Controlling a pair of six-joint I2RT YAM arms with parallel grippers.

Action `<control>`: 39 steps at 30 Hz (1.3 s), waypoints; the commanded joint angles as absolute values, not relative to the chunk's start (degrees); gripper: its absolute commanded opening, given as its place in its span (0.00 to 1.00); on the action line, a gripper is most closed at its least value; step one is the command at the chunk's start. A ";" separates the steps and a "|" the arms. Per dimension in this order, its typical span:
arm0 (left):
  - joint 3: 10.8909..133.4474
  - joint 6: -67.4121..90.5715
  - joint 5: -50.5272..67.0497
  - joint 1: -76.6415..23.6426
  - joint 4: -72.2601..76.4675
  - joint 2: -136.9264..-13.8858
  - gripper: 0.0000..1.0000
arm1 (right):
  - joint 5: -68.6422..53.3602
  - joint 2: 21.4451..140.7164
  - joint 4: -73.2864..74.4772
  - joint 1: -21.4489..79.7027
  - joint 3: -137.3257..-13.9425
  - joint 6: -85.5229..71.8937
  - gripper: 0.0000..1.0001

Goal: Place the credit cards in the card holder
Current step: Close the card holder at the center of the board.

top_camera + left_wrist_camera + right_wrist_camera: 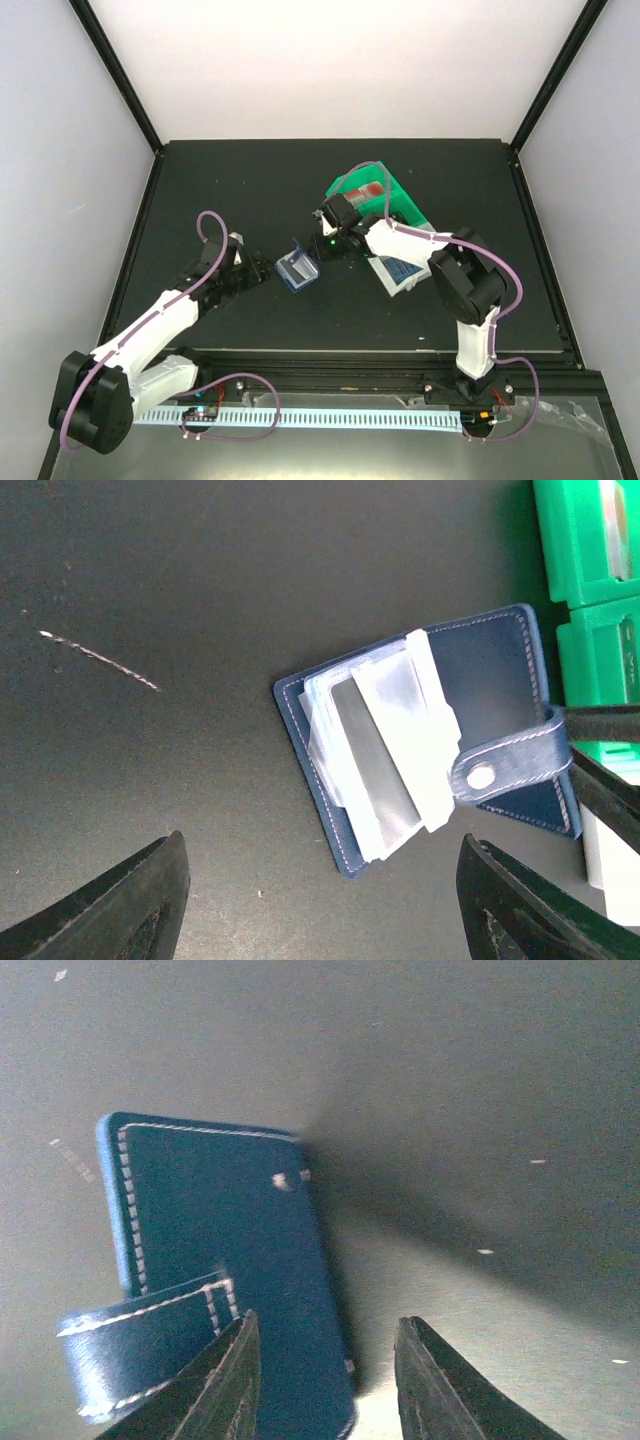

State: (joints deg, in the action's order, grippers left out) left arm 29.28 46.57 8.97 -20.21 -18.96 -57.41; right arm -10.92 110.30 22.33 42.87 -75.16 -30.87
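While the left fingers (140,900) stand spread, whether the right fingers (225,1385) pinch the card holder (220,1205) is unclear.

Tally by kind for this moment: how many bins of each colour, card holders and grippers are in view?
Green bin: 1
White bin: 1
Card holder: 1
Grippers: 2 (left gripper, right gripper)
Total: 5
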 commanded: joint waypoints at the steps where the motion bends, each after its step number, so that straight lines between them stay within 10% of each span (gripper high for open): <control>1: 32.23 47.65 6.63 -20.04 -21.05 -58.46 0.75 | -20.42 110.35 21.47 44.03 -77.59 -25.33 0.40; 26: 34.18 44.87 13.02 -20.13 -15.51 -68.20 0.80 | -5.37 121.18 33.39 48.87 -84.48 -20.01 0.52; 39: 37.19 50.35 16.75 -20.04 -1.45 -83.72 0.63 | -0.79 122.47 33.23 50.08 -83.20 -20.50 0.36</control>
